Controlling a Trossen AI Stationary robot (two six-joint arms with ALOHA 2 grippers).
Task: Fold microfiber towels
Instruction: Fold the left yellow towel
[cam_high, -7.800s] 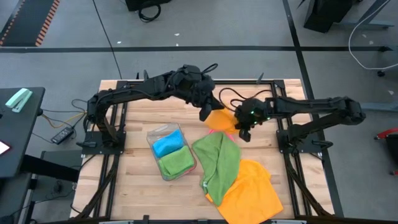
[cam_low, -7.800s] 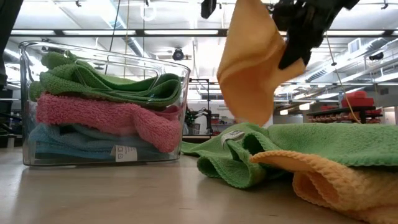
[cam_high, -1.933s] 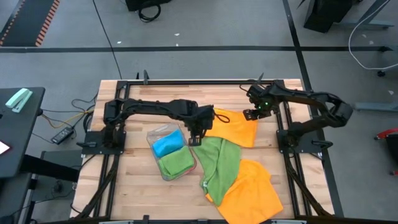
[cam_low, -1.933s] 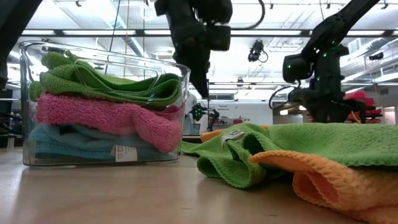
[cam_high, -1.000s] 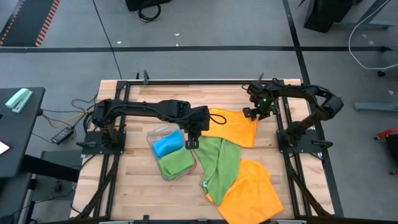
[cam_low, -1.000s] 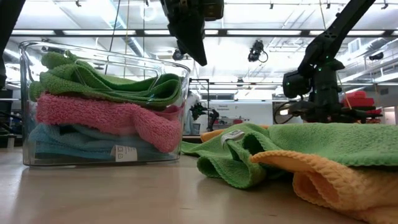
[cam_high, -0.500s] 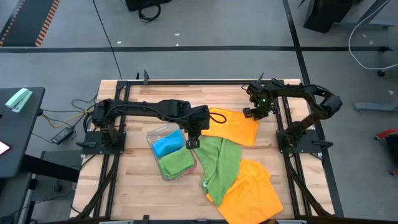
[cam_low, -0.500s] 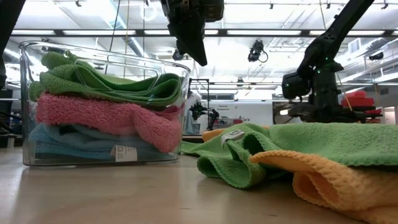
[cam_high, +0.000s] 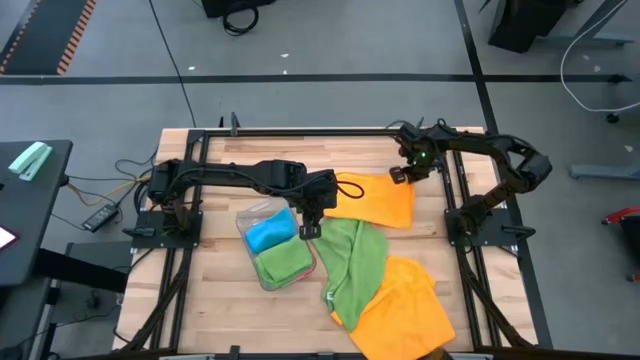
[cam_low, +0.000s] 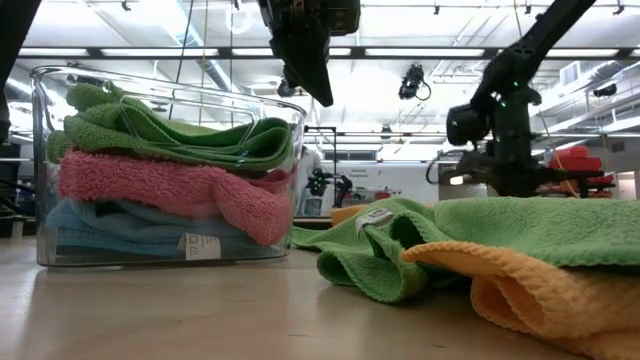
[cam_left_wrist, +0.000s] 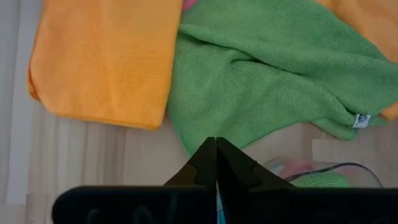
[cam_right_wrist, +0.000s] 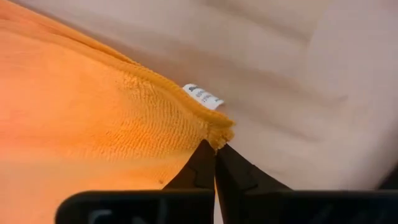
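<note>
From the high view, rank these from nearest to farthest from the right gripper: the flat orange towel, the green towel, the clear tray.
Measured from the right gripper, at the table's far right:
1. Flat orange towel, its corner at the fingertips.
2. Green towel, mid-table, nearer the front.
3. Clear tray, farther left.

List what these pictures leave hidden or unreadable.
- Flat orange towel: low view shows only a sliver; the green towel blocks it.
- Right gripper: shut at that towel's tagged corner, but whether it pinches fabric is hidden by its own tips.
- Corner tag: print too small, right wrist view.
- Clear tray: lower towels mostly hidden from above, covered by upper ones.
</note>
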